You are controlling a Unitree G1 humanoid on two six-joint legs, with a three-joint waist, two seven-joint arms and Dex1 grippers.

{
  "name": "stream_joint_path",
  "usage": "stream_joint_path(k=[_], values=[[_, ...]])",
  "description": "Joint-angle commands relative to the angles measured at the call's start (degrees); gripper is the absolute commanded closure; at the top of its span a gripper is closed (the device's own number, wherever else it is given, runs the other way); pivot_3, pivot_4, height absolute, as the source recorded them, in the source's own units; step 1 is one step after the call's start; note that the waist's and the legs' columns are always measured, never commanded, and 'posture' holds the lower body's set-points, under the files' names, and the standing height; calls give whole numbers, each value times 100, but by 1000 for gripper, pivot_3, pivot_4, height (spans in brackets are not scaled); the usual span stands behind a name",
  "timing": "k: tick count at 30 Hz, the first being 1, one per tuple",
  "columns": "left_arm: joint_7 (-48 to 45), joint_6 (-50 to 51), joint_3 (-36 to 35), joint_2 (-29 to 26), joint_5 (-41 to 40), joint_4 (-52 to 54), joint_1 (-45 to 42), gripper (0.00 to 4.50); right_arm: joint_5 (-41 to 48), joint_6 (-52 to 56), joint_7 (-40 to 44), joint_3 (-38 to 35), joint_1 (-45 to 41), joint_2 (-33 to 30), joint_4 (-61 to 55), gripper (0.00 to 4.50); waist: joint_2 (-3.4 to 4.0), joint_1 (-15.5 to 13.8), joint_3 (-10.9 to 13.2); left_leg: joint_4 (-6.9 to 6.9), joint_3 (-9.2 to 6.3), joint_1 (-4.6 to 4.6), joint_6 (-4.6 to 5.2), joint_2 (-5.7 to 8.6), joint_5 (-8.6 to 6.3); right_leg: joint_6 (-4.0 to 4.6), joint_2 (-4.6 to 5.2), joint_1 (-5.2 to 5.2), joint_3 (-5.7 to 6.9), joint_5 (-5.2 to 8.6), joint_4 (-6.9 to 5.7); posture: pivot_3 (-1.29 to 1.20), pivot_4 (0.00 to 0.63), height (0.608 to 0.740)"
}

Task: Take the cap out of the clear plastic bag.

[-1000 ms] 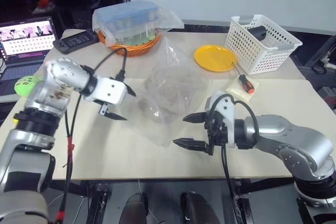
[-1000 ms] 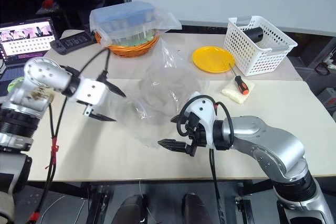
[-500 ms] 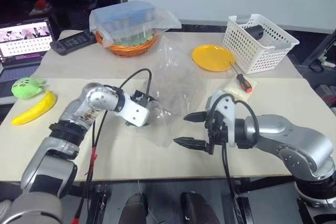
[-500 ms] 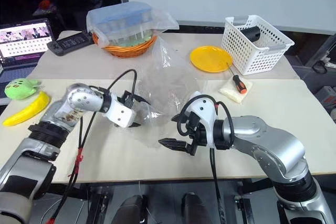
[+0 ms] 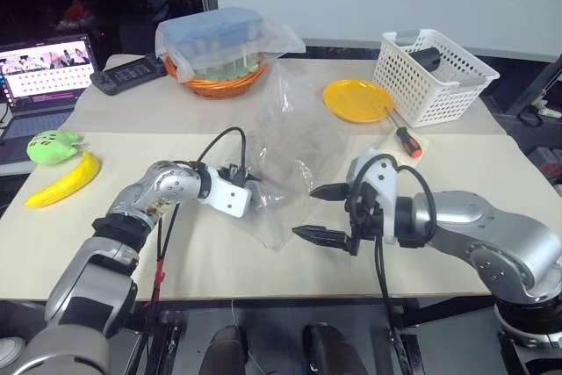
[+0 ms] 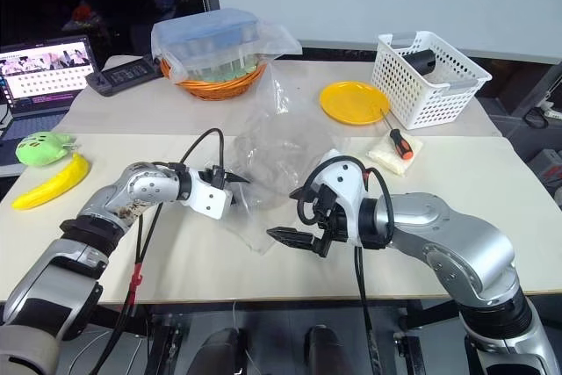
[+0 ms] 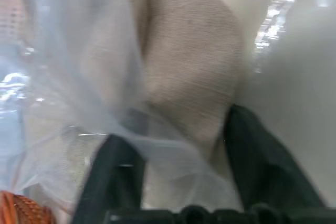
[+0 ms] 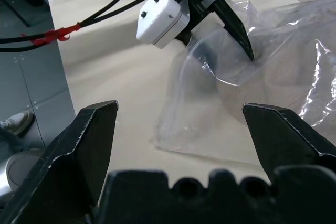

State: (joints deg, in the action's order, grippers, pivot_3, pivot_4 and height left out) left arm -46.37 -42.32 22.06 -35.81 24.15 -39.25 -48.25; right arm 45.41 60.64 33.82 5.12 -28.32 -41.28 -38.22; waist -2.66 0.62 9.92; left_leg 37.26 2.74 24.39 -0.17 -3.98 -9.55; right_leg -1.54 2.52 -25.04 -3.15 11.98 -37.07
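The clear plastic bag point(image 5: 294, 142) lies crumpled at the table's middle, with the beige cap point(image 7: 189, 66) inside it. My left gripper point(image 5: 255, 192) is at the bag's near left edge, its fingers point(image 7: 262, 161) still part open and closing at the cap. Bag film is draped across the other finger. The right wrist view shows the left gripper point(image 8: 226, 59) pressed into the bag. My right gripper point(image 5: 304, 211) hovers open just right of the bag's near corner, with nothing between its fingers point(image 8: 94, 129).
A yellow plate point(image 5: 358, 98), a white basket point(image 5: 435, 72), a screwdriver point(image 5: 408, 138) and a white packet point(image 5: 391, 148) are at the back right. A wrapped blue-lidded tub in an orange basket point(image 5: 219, 54) stands behind. A banana point(image 5: 61, 183), green plush point(image 5: 51, 145) and laptop point(image 5: 44, 63) are left.
My left arm swung in from the left and down to the bag's edge, and its fingers closed in from wide open. The right arm has stayed still.
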Motion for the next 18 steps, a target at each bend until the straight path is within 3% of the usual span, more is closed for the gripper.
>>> stream_joint_path(k=[1,3,12,15,18], values=[[55,103,-33,80,-70,-91,-114,4066,44,-43,7,-186,-52,-56,-166,0,0,-1,0,0,0,0,0,0,0,0,0,0,0,0,0,0,150,740],[255,489,-147,236,-111,-29,-82,4490,38,-44,4,-179,-62,-57,-164,0,1,6,-1,0,1,-1,0,0,0,-1,0,1,-1,0,1,0,150,740],[2556,3910,-943,827,583,696,-85,4490,45,-26,-33,-169,-103,-54,-171,0,0,95,-2,-1,1,-6,0,1,0,-5,-6,-2,-9,-1,-2,0,150,740],[3039,4630,-1147,1158,582,1311,227,4490,44,-22,-33,-148,-130,-48,-162,0,0,140,-2,-10,0,-6,0,1,0,-6,-6,-5,-9,0,-2,0,150,740],[3776,5991,-1332,1700,912,1942,388,4490,23,-25,-13,-126,-177,-57,-126,0,-1,144,-1,-15,0,-3,0,3,0,-6,-5,-7,-9,0,3,0,150,740]])
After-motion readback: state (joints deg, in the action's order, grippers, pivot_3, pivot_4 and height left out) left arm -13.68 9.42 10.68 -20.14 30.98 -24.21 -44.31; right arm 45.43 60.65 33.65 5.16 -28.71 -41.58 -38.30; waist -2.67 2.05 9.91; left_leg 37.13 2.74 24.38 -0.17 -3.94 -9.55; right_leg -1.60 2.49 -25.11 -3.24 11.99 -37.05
